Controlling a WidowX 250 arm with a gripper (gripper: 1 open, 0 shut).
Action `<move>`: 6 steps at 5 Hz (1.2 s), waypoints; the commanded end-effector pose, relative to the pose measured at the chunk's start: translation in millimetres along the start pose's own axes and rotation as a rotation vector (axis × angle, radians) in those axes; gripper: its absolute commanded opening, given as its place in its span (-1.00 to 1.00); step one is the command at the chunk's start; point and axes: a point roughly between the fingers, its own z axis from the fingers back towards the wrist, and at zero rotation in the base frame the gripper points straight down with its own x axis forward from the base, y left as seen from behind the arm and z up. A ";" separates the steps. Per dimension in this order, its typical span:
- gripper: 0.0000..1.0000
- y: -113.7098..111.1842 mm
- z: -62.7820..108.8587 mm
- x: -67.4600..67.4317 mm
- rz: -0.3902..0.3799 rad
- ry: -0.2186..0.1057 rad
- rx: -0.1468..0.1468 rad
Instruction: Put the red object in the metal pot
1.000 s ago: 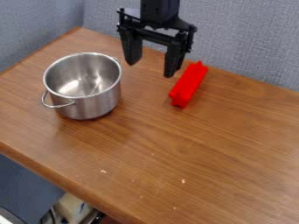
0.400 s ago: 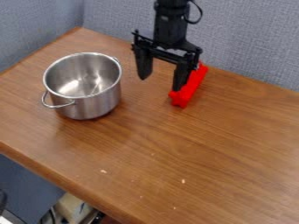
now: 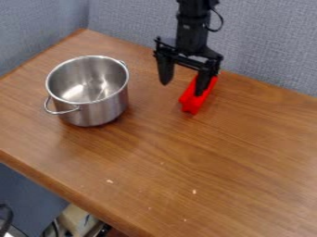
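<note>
The red object (image 3: pixel 196 95), a bright red elongated block, lies on the wooden table (image 3: pixel 173 157) right of centre near the far edge. My gripper (image 3: pixel 187 79) hangs just above its far end, pointing straight down, jaws open wide with nothing held; its right finger stands over the block and its left finger to the block's left. The metal pot (image 3: pixel 87 88), shiny and round with a small loop handle at its front left, stands empty on the left part of the table, well apart from the block.
The table's far edge runs diagonally just behind the gripper, with a blue-grey wall (image 3: pixel 272 37) beyond it. The front edge drops off at the lower left. Bare wood lies between the pot and the block.
The gripper has moved right and down from above the table near the block's left side to just over the block's far end. It stayed open. Block and pot have not moved.
</note>
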 end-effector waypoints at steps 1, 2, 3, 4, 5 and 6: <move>1.00 -8.6 11.2 17.9 -0.027 -0.066 -0.005; -1.00 -8.6 3.7 23.3 -0.028 -0.055 -0.004; 1.00 -8.9 0.8 25.0 -0.036 -0.047 -0.010; 1.00 -9.6 -0.8 25.7 -0.047 -0.040 -0.017; -1.00 -7.8 -4.5 27.1 -0.043 -0.035 -0.016; -1.00 -8.2 -4.7 27.0 -0.049 -0.032 -0.023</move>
